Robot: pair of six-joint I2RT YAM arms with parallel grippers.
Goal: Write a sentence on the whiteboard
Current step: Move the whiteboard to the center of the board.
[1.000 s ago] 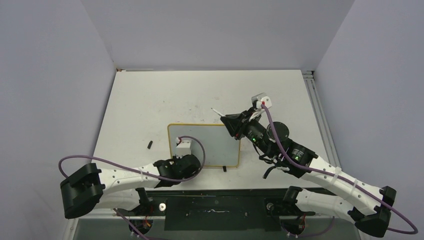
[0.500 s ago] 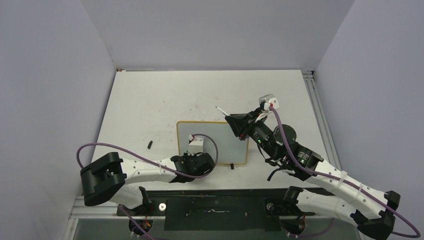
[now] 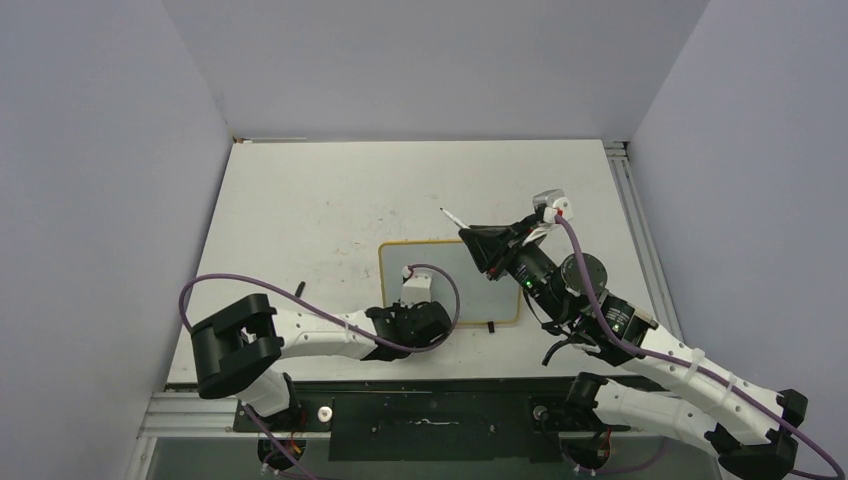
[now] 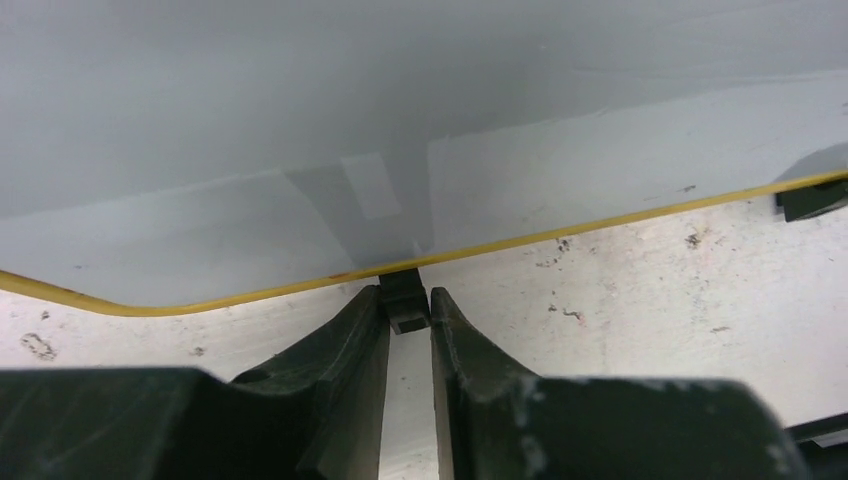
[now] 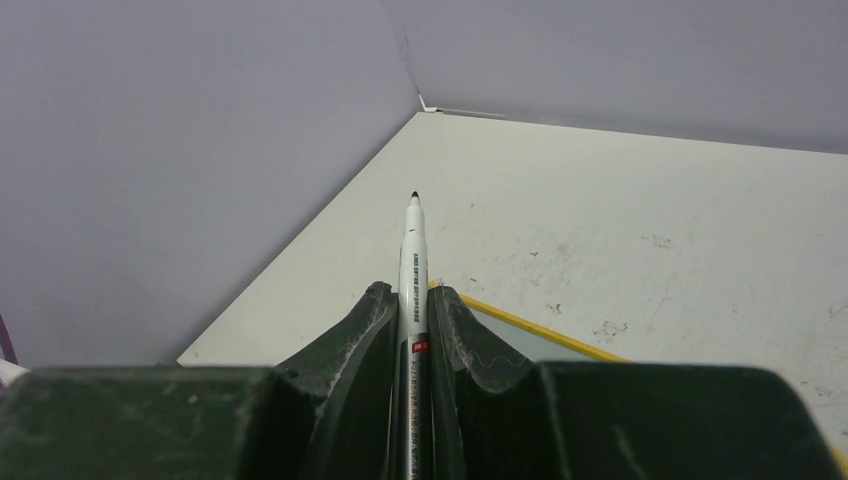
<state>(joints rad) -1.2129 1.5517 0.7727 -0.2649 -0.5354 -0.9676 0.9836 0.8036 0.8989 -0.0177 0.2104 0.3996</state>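
Glossy pale-grey whiteboard (image 3: 475, 300), rounded yellow frame — left gripper (image 4: 408, 310) pinches its small black foot (image 4: 404, 303); right gripper (image 5: 414, 300) clamps a slim white marker (image 5: 413, 250).

White table (image 3: 330, 190) bears the whiteboard (image 3: 480, 300) and a black piece (image 3: 299, 290).

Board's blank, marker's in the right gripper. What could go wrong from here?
1. The left gripper pinches only a small black foot of the whiteboard; writing pressure could pivot the board or pop it loose.
2. The marker sticks far out of the right gripper, so it may tilt in the grip when pressed.
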